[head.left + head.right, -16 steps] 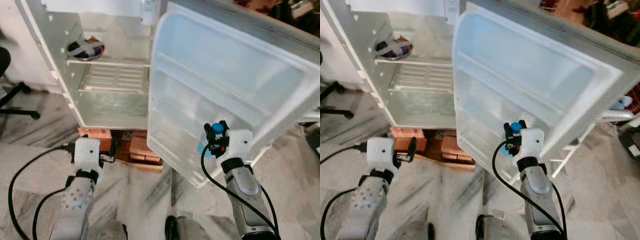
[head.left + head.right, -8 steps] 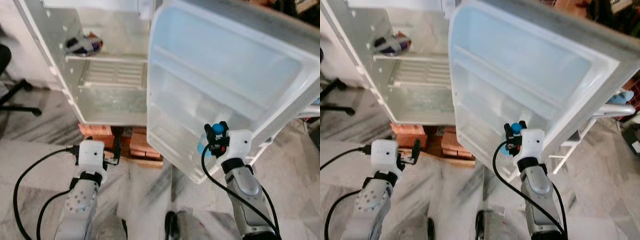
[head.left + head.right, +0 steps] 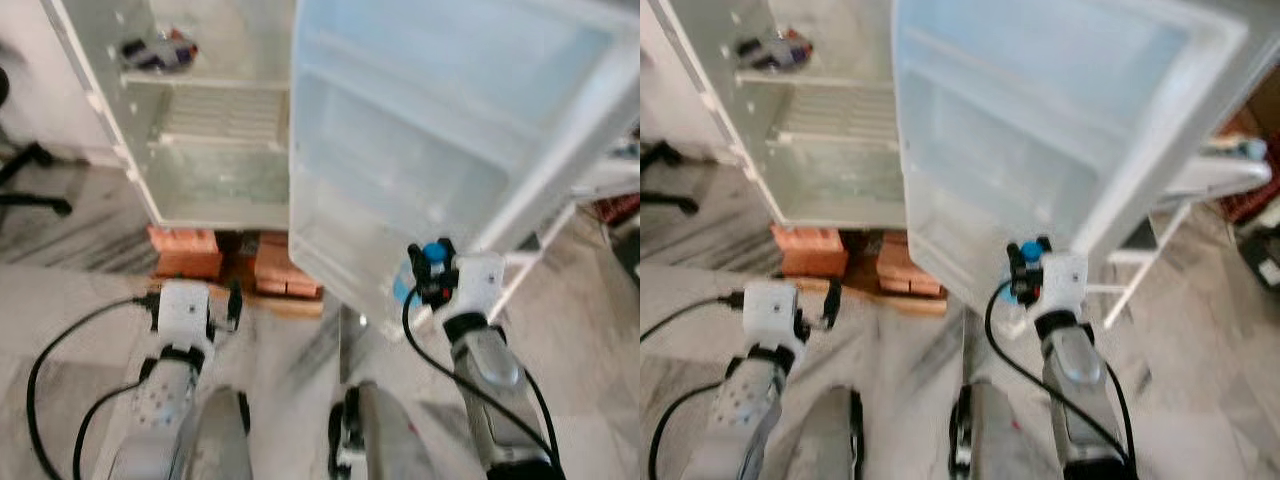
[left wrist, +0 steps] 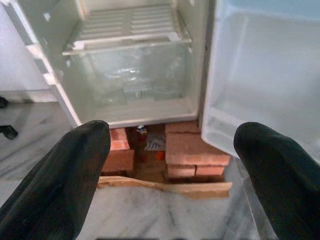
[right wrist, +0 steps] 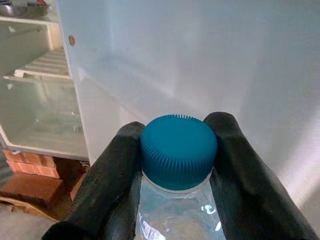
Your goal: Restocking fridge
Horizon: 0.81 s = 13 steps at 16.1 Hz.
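Right gripper [image 5: 177,150] clamped on bottle [image 5: 178,200] neck — blue cap [image 5: 178,151]

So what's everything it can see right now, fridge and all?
Fridge: one, white inside, open, ahead of the robot.
Fridge door: one, white with pale shelves, swung open on the right.
Wire shelf: one, white, inside the fridge above a clear drawer.
Bowl: one, dark contents, on the upper shelf; blurred.
Bricks: several, red-orange, under the fridge.
Wooden board: one, tan, on the floor by the bricks.
Water bottle: one, clear with blue cap, held near the door.
Floor: grey marble.
Left hand: open, low before the fridge.
Right hand: shut on the bottle's neck.
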### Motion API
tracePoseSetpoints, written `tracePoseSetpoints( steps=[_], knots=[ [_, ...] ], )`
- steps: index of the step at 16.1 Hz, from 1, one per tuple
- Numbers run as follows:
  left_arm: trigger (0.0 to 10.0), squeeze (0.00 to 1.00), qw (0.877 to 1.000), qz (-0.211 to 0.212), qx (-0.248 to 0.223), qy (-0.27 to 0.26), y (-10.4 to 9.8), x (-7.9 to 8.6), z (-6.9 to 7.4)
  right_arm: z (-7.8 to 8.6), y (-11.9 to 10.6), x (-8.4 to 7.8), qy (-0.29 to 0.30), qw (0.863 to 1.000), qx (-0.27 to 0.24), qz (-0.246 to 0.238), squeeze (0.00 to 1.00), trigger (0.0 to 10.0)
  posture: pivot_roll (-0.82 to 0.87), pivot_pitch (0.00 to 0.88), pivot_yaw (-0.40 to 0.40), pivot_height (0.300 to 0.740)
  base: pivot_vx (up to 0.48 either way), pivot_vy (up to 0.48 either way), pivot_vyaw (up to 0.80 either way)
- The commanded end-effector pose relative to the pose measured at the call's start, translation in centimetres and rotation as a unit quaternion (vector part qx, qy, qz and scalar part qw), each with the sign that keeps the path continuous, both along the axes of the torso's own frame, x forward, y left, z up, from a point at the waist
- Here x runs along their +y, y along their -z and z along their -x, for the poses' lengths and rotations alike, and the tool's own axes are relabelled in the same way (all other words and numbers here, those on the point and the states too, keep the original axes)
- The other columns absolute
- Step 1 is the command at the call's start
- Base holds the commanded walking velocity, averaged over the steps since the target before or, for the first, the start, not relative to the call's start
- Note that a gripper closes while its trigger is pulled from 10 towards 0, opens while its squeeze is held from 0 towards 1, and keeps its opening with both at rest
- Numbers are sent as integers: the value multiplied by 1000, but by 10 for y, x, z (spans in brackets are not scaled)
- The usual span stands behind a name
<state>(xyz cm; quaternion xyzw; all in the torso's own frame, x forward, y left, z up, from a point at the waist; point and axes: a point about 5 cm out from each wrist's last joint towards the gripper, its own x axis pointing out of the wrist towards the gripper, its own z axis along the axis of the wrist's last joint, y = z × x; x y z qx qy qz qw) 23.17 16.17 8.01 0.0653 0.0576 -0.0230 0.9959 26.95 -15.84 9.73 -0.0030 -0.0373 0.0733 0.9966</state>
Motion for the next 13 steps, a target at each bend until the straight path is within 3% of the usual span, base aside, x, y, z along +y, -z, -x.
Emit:
tracePoseSetpoints(
  steps=[1, 13],
  knots=[
    [10000, 0, 1000, -4, 0, -1, 0, 0, 1, 0, -4, -2, 0, 1000, -8, 3, 0, 10000, 77, 187, -57, 640, 0, 0, 0],
    [10000, 0, 1000, 17, -9, -15, -6, 0, -3, -7, -8, 8, -25, 1000, -15, 1, 0, 10000, 78, 188, -69, 640, 0, 0, 0]
  ],
)
